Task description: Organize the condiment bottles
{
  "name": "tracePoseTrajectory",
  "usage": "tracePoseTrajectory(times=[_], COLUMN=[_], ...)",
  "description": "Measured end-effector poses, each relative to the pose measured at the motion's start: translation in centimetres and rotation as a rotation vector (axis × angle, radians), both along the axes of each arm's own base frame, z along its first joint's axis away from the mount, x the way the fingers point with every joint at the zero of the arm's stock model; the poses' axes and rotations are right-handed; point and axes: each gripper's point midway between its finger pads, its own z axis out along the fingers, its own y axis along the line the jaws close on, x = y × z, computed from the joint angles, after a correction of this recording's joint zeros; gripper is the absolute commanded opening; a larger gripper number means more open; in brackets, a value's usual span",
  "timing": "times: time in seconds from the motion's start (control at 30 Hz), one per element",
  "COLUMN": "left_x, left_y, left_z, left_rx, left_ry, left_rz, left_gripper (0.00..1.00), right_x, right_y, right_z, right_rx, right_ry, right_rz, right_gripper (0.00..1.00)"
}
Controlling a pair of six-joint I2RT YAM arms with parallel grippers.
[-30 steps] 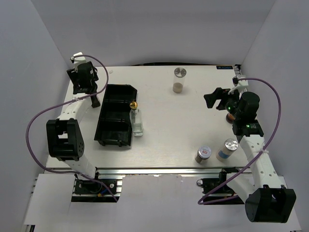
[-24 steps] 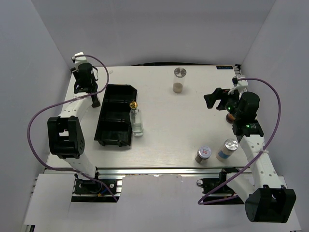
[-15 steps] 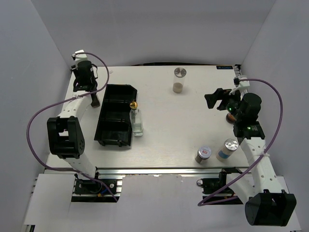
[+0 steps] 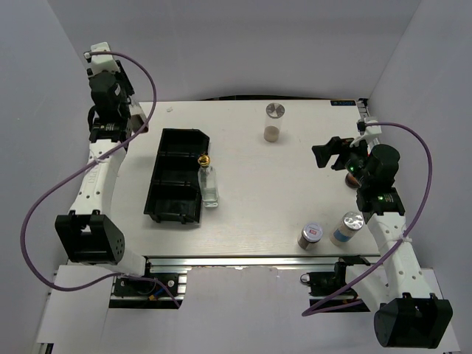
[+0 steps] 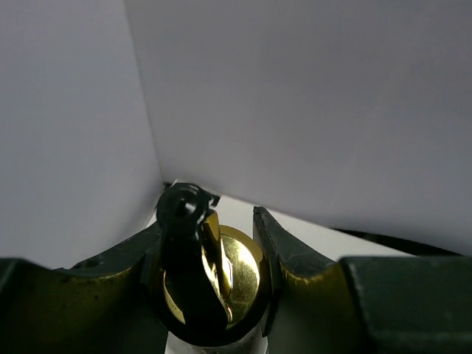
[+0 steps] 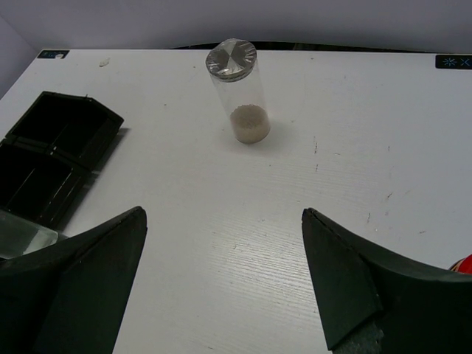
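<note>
The left claw [image 5: 214, 274] grasps a gold-topped glass bottle [image 5: 241, 274] near the desk's [image 4: 258, 206] far-left corner, the right claw [image 6: 221, 284] hangs released; next it probably needs lowering upright into the black tray [image 4: 155, 175].

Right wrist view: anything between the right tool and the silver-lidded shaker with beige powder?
Nothing. In the right wrist view, bare white tabletop runs from the open right tool to the shaker; the black tray sits off to the left.
</note>
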Motion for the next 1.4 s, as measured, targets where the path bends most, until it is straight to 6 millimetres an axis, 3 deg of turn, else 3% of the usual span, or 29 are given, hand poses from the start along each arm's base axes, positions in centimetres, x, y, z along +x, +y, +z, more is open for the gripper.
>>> tracePoseTrajectory(times=[0.13,0.27,0.5,0.97,1.4], left_x=[0.1,1.6,4.3,5.0,4.7], left_y=[-2.1,-4.0,-6.5,-9.8,-9.1], left_z=[2.0,1.3,-1.8,-6.7,-12.2], left_rx=[0.004,-0.010,-0.065,-0.110,-0.097], left_ry=[-0.064,-0.054,-0.001,0.043,0.120], left_rz=[-0.124,-0.227,-0.347,-0.438,-0.377], left_gripper=[0.00,0.00,0.00,0.00,0.00], right_x=[0.0,0.0,-0.3,-0.4,-0.1], right_y=[0.1,0.1,0.2,0.1,0.1], right_z=[-0.1,-0.1,0.4,0.6,0.0], right_rx=[0.000,0.000,0.001,-0.001,-0.004], right_ry=[0.004,0.004,-0.015,-0.020,-0.001], right_rz=[0.004,0.009,0.013,0.011,0.011], right_gripper=[0.89,0.89,0.89,0.89,0.89])
